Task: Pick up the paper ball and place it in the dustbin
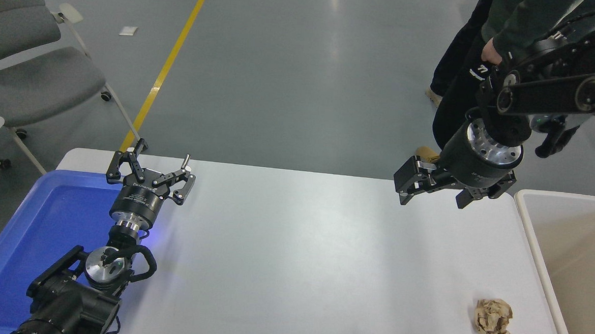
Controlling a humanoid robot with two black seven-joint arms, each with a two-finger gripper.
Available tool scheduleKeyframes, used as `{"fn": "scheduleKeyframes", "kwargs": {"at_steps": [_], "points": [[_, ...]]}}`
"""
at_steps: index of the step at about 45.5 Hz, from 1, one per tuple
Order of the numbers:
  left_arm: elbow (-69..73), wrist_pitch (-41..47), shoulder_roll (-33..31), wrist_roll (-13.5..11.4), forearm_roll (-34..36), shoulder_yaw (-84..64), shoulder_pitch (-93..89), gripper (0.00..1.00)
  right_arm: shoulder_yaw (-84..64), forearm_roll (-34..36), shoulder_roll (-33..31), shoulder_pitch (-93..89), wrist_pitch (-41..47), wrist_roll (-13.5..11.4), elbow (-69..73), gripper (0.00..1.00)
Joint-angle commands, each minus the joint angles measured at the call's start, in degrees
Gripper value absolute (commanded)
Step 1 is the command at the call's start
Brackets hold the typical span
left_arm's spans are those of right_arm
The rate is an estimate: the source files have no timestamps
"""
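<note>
Nearest the camera, at lower right of the worktop: paper ball, a crumpled tan wad, resting on the white surface, free of any contact. Close to the worktop's right edge, just beside the dustbin but outside it.

Along the right margin: dustbin, beige with a pale cream rim, standing against the worktop's right side. Interior only partly in view.

At lower left: left arm parked, reaching forward over the inner edge of the blue tray. Left end effector with fingers spread wide, holding nothing, positioned near the worktop's far left corner. Blue tray shallow, occupying the left end of the worktop.

Farther back, at upper right: right arm entering from the right edge, wrist angled down and to the left. Right end effector raised above the far edge of the worktop, fingers spread apart, gripping nothing. Well apart from the paper ball, which lies much closer to the camera.

Beyond the worktop: grey floor with a yellow line running diagonally. Grey office chair at upper left. Person in dark clothing standing at upper right, partly hidden behind the right arm.
</note>
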Motion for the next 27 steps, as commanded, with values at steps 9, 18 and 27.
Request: {"fn": "scheduleKeyframes", "kwargs": {"at_steps": [9,18,27], "points": [[0.00,-0.08,-0.03,0.00,-0.18,-0.44,0.00,0.99,-0.03,-0.72,-0.65,0.71,-0.03,0.00,0.12,1.00],[0.00,-0.08,-0.03,0.00,-0.18,-0.26,0.00,0.99,-0.29,-4.66,-0.92,0.53,0.05,0.00,0.12,1.00],[0.00,-0.08,-0.03,0.00,-0.18,-0.26,0.00,0.99,-1.44,-8.36,-4.95,-0.08,0.06,0.00,0.12,1.00]]}}
